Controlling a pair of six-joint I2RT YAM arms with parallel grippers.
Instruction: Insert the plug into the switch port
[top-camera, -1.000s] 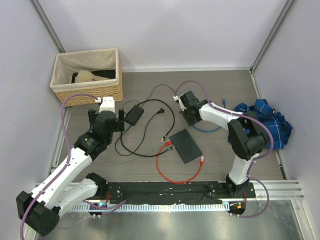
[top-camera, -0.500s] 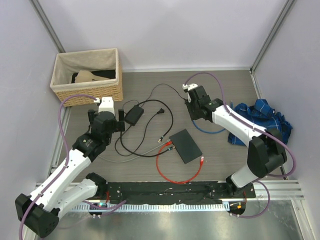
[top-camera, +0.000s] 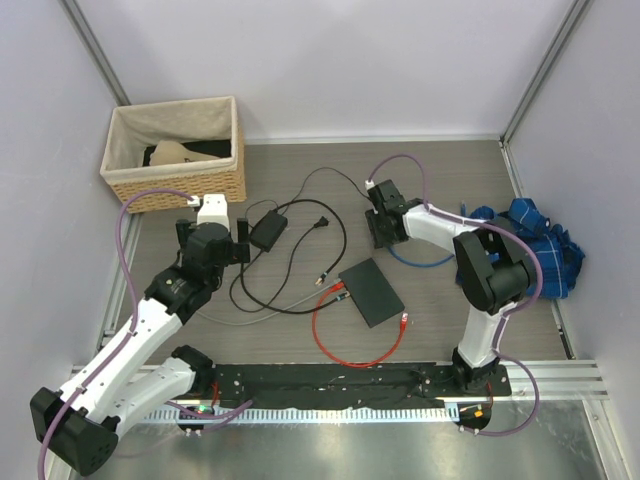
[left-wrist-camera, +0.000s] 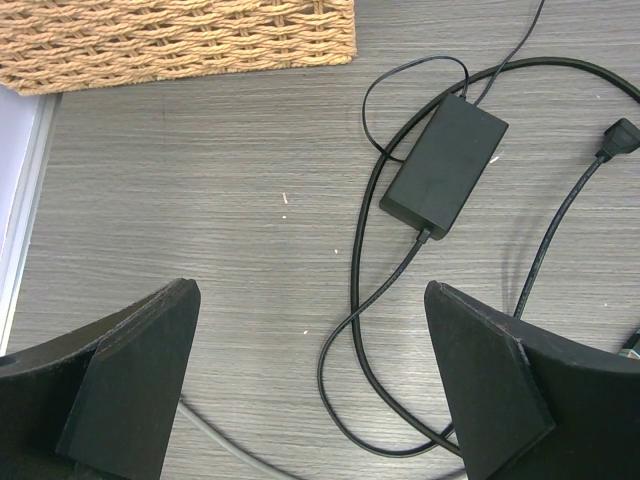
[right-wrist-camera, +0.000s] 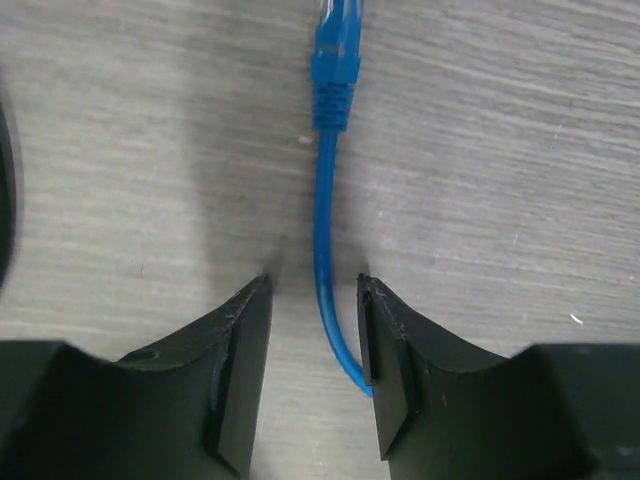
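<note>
The switch, a flat dark box, lies on the table in the middle of the top view. A blue cable runs between the fingers of my right gripper, and its blue plug lies on the table just beyond the fingertips. The right jaws stand apart around the cable; it brushes the right finger but is not pinched. In the top view my right gripper is low over the table, up and right of the switch. My left gripper hangs wide open over bare table, holding nothing.
A black power brick with looping black cords lies ahead of the left gripper. A wicker basket stands at the back left. A red cable loops in front of the switch. A blue cloth lies at the right.
My right gripper has gone from shut to open, lifting and swinging right, then coming back down over the blue cable. The left arm has stayed still.
</note>
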